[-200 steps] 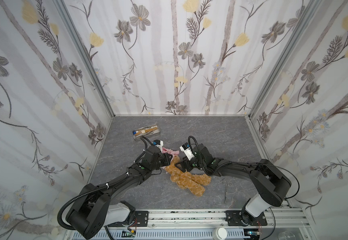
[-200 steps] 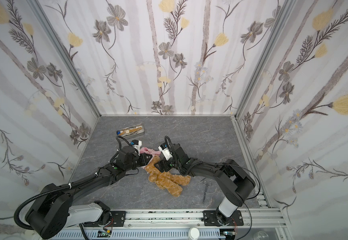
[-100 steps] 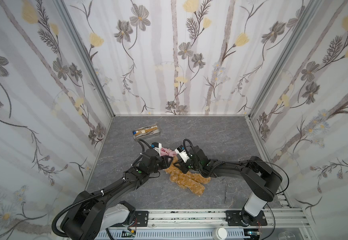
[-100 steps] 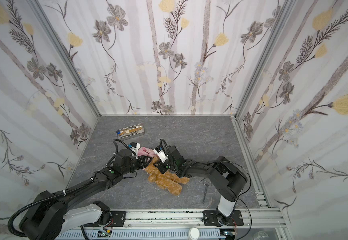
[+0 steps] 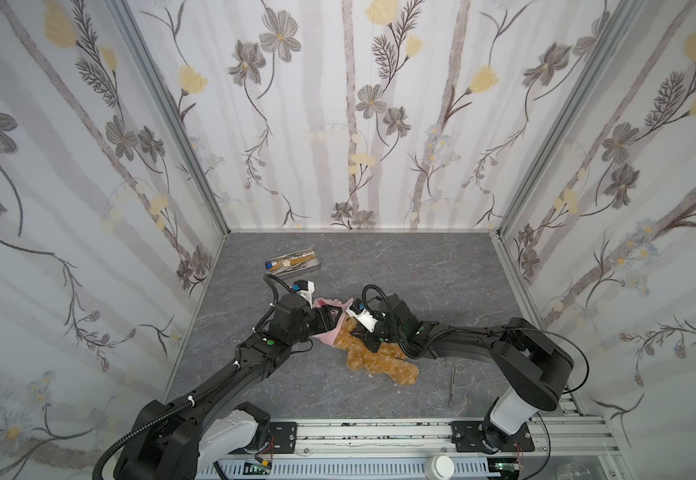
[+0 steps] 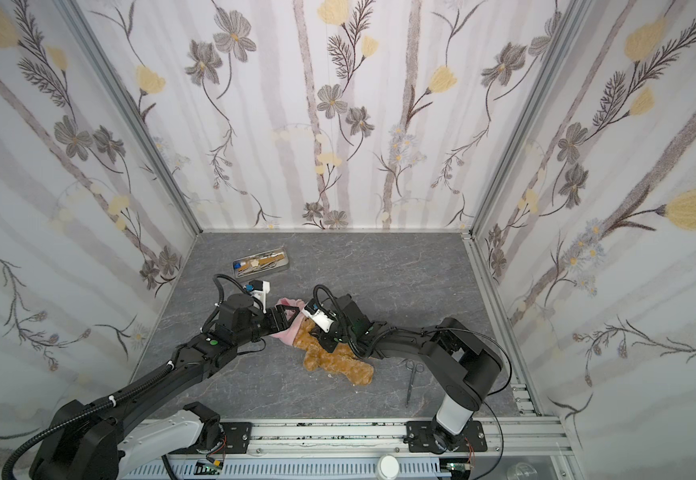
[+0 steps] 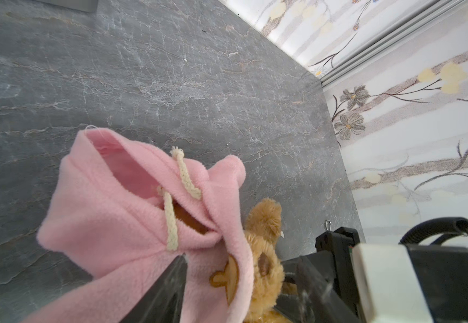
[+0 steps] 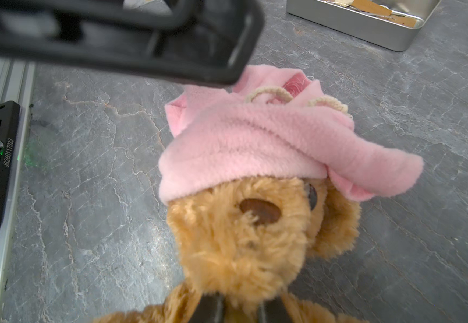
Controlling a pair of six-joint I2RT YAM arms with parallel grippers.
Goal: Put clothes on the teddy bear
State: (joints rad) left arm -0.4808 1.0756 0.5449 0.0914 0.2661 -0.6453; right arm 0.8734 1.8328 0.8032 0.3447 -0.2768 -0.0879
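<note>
I am observing the teddy bear (image 5: pixel 379 361) lying on the gray tabletop (image 5: pixel 400 266) between the two arms. The pink hoodie (image 8: pixel 255 139) is sitting over the top of its head, reaching down to the eyes. The left gripper (image 7: pixel 235 268) is standing with jaws apart, the hoodie's hem loose between them. The right gripper (image 8: pixel 240 307) is clamping the fur just below the bear's chin.
</note>
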